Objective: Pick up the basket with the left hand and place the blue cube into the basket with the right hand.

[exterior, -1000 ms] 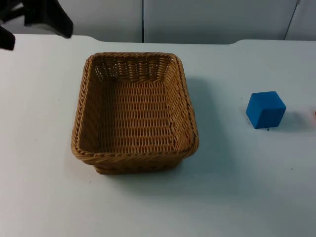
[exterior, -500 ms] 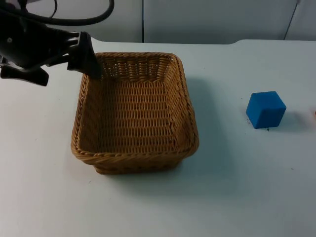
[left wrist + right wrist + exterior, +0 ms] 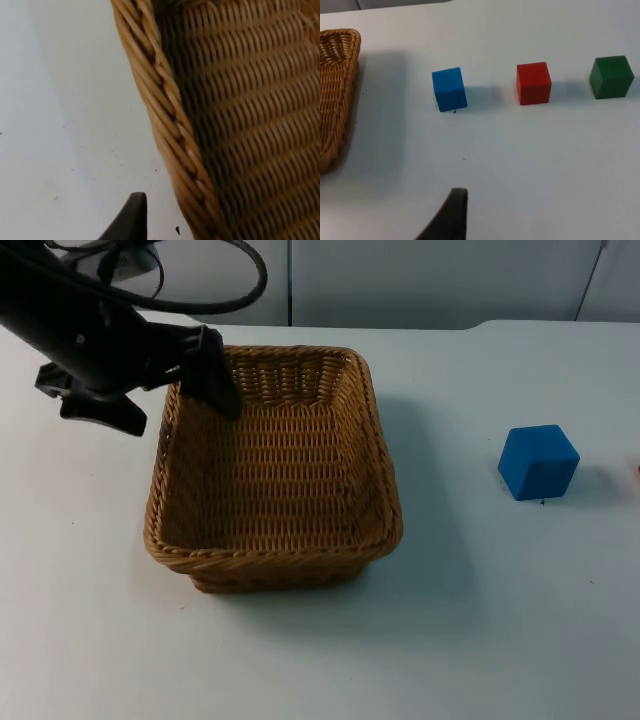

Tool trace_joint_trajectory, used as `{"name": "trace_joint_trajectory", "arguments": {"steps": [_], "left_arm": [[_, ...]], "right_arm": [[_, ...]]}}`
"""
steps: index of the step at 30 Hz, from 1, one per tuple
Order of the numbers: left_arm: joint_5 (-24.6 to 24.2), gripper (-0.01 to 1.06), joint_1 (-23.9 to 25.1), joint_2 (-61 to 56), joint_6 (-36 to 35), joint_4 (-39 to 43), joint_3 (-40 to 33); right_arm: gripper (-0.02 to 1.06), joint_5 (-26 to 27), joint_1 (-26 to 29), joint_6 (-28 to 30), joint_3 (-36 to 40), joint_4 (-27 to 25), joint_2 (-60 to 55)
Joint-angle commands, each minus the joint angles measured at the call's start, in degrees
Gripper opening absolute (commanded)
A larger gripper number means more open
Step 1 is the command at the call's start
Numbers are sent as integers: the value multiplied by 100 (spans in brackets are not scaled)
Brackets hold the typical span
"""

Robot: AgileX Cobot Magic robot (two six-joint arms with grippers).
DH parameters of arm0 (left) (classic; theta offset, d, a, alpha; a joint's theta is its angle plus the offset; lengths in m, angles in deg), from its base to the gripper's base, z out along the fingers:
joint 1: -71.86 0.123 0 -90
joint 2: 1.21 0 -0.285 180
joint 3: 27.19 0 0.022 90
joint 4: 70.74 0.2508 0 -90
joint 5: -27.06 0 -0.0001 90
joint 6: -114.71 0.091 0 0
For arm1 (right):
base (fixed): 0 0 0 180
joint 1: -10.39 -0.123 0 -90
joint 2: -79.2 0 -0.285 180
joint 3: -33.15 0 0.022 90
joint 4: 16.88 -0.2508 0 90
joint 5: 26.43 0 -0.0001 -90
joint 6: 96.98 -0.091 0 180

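A woven wicker basket (image 3: 272,558) stands on the white table left of centre, with nothing in it. My left gripper (image 3: 165,402) is open and straddles the basket's left wall near the far left corner: one finger is inside, the other outside over the table. In the left wrist view the basket's rim (image 3: 167,125) runs close beside a black fingertip (image 3: 129,220) on the table side. The blue cube (image 3: 538,462) sits on the table well right of the basket, also seen as the blue cube (image 3: 449,89) in the right wrist view. The right arm waits, its fingertip (image 3: 451,212) short of the cube.
A red cube (image 3: 534,83) and a green cube (image 3: 611,76) stand in a row to the right of the blue one. The basket's corner (image 3: 337,90) lies to the blue cube's left. The grey partition wall (image 3: 420,280) closes the table's far side.
The left arm has come down from the upper left corner to the basket's far left corner, and its fingers now straddle the wall. Basket and blue cube have not moved.
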Motion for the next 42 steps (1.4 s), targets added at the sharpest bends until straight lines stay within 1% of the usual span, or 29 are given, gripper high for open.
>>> {"name": "trace_joint_trajectory", "arguments": {"steps": [1,8,11,16,19,22,23,25,27,28,32,33,35,36,37,38,39,40,42], "left_arm": [[-61,105,-41,103,5,-92,62],[-18,105,-41,519,105,-283,93],[-82,105,-56,647,169,-360,184],[-127,105,-260,830,190,-387,401],[-59,104,-353,852,273,-376,455],[72,101,-414,852,304,-376,455],[85,97,-414,852,304,-376,455],[85,95,-414,852,304,-376,455],[178,81,-414,852,304,-376,455],[178,81,-414,852,304,-376,455],[268,55,-414,852,157,-376,455],[268,55,-414,852,157,-376,455],[278,44,-414,852,157,-376,455],[278,35,-414,852,157,-376,455],[278,29,-414,852,157,-376,455],[292,24,-414,852,157,-376,455],[292,24,-414,852,157,-376,455],[306,18,-414,852,157,-376,455],[320,9,-414,852,157,-376,455]], "right_arm": [[104,1,27,23,-47,0,-24],[104,1,27,23,-47,0,-24],[104,1,27,23,-47,0,-24],[104,1,27,23,-47,0,-24],[104,1,27,23,-47,0,-24],[104,1,27,23,-47,0,-24],[104,1,27,23,-47,0,-24],[104,1,27,23,-47,0,-24],[104,1,27,23,-47,0,-24],[104,1,27,23,-47,0,-24],[104,1,27,23,-47,0,-24],[104,1,27,23,-47,0,-24],[104,1,27,23,-47,0,-24],[104,1,27,23,-47,0,-24],[104,1,27,23,-47,0,-24],[104,1,27,23,-47,0,-24],[104,1,27,23,-47,0,-24],[104,1,27,23,-47,0,-24],[104,1,27,23,-47,0,-24]]}}
